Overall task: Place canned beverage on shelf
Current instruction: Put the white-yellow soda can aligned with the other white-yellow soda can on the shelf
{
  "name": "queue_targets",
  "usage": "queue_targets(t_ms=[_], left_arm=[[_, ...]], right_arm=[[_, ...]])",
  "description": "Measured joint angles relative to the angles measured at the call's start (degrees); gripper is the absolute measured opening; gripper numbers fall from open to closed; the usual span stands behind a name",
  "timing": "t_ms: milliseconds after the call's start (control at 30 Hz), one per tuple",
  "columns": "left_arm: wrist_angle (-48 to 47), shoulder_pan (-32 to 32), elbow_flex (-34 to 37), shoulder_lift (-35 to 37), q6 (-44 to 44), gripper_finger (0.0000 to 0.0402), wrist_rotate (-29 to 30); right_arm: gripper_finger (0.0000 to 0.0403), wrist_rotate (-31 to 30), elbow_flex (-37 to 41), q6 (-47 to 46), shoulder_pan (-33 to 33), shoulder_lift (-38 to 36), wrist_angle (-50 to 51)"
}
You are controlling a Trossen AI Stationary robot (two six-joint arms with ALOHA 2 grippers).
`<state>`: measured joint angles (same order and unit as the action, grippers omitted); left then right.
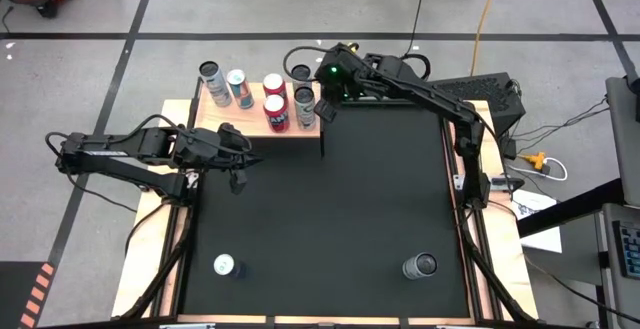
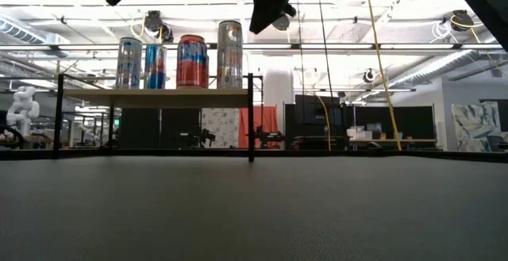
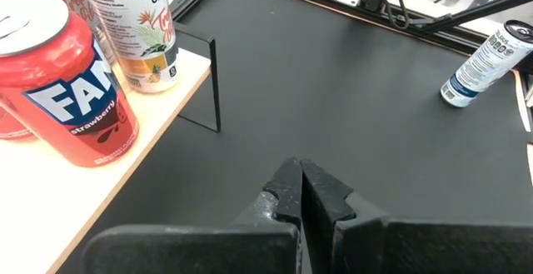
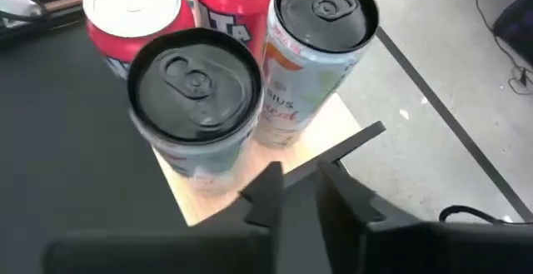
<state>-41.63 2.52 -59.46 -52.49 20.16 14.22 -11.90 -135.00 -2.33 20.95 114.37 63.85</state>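
The shelf [image 1: 250,131], a pale wood board on a thin black frame, stands at the mat's far left and carries several upright cans [image 2: 192,61] resting on their bases. My right gripper [image 1: 325,109] hovers above the shelf's right end, higher than the can tops. In its wrist view only a narrow gap shows between its fingers [image 4: 301,186], with nothing in it, just short of a dark-topped can [image 4: 196,82]. My left gripper [image 1: 240,172] waits shut over the mat in front of the shelf, its fingers [image 3: 300,182] empty.
Two more cans sit on the black mat near its front edge, one at the left [image 1: 224,265] and one at the right [image 1: 420,266]. Narrow wooden strips edge the mat. The shelf's black post [image 2: 251,118] stands at its right end.
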Motion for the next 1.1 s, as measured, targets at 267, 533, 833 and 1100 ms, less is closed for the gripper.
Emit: queue_targets(t_ms=[267, 533, 833, 1100], left_arm=[[0.03, -0.02, 0.0, 0.0, -0.02, 0.0001, 0.02], [0.04, -0.02, 0.0, 0.0, -0.06, 0.0001, 0.08], [0.02, 0.0, 0.0, 0.0, -0.05, 0.0001, 0.26], [0.02, -0.02, 0.0, 0.0, -0.04, 0.0001, 0.24]], right_arm=[[0.001, 0.13, 0.0, 0.94, 0.87, 2.2, -5.22], [0.0002, 0.36, 0.02, 1.64, 1.77, 3.63, -5.29], [0.0001, 3.22, 0.02, 1.26, 1.82, 3.67, -5.38], [0.0, 4.46, 0.02, -0.17, 1.55, 3.65, -3.51]])
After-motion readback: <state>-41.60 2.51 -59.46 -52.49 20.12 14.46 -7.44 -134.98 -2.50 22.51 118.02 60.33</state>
